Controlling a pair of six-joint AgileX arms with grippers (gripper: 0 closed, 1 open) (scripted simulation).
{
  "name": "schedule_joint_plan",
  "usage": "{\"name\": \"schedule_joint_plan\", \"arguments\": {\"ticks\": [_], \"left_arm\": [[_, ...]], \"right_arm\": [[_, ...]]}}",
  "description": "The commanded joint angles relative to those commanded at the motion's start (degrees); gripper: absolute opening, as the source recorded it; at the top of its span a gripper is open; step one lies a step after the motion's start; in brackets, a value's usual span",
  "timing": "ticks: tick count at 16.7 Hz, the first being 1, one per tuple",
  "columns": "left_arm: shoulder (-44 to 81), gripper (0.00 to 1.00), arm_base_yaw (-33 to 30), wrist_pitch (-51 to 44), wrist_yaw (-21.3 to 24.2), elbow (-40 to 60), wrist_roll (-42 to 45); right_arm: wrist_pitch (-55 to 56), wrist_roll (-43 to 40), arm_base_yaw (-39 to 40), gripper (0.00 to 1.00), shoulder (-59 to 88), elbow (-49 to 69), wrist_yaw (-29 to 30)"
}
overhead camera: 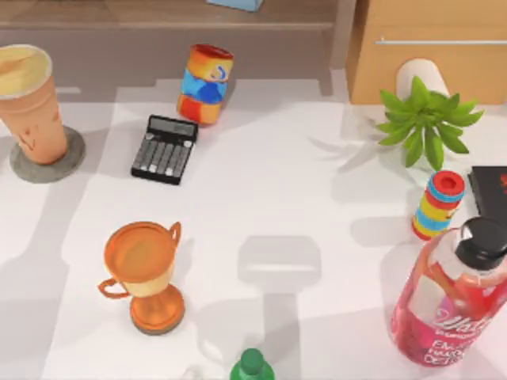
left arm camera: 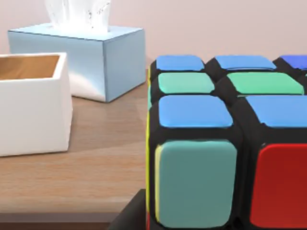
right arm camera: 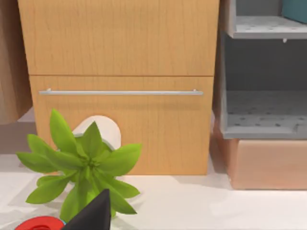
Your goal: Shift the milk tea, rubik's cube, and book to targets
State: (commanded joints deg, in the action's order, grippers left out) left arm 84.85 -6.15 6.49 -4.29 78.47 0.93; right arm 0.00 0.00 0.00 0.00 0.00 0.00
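The milk tea [overhead camera: 30, 99], a tall orange-tan cup with a creamy top, stands upright on the grey round target disc [overhead camera: 73, 157] at the table's far left. The black book with red marks lies at the right edge. A light-blue tissue box peeks out on the back shelf. The rubik's cube [left arm camera: 225, 143] sits very close in the left wrist view, above a wooden surface. A dark part of my left gripper [left arm camera: 127, 215] shows beside it; whether it holds the cube I cannot tell. A black tip of my right gripper [right arm camera: 95, 213] points toward the plant.
On the table are a black calculator [overhead camera: 164, 149], a striped can [overhead camera: 205, 83], an orange trophy [overhead camera: 145, 273], a green plant [overhead camera: 426, 120], a ring stack [overhead camera: 437, 204], a pink bottle [overhead camera: 451, 297] and a green cap [overhead camera: 252, 366]. A tissue box [left arm camera: 91, 60] and white box [left arm camera: 31, 103] stand near the cube.
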Motion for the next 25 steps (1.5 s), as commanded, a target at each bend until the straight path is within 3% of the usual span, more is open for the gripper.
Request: {"name": "schedule_joint_plan", "arguments": {"ticks": [5,10,16,22,25], "left_arm": [[0.76,0.00,-0.05,0.73,0.39,0.80,-0.05],[8.59,0.00,0.85,5.87,3.18,11.22,-0.98],[20.65,0.00,1.09,-0.76,2.01,23.94,-0.45],[22.25,0.00,1.02,-2.43,1.37,24.65,-0.04],[22.25,0.23,1.02,-2.43,1.37,24.65,-0.04]], "right_arm": [[0.00,0.00,0.00,1.00,0.00,0.00,0.00],[0.00,0.00,0.00,1.00,0.00,0.00,0.00],[0.00,0.00,0.00,1.00,0.00,0.00,0.00],[0.00,0.00,0.00,1.00,0.00,0.00,0.00],[0.00,0.00,0.00,1.00,0.00,0.00,0.00]]}}
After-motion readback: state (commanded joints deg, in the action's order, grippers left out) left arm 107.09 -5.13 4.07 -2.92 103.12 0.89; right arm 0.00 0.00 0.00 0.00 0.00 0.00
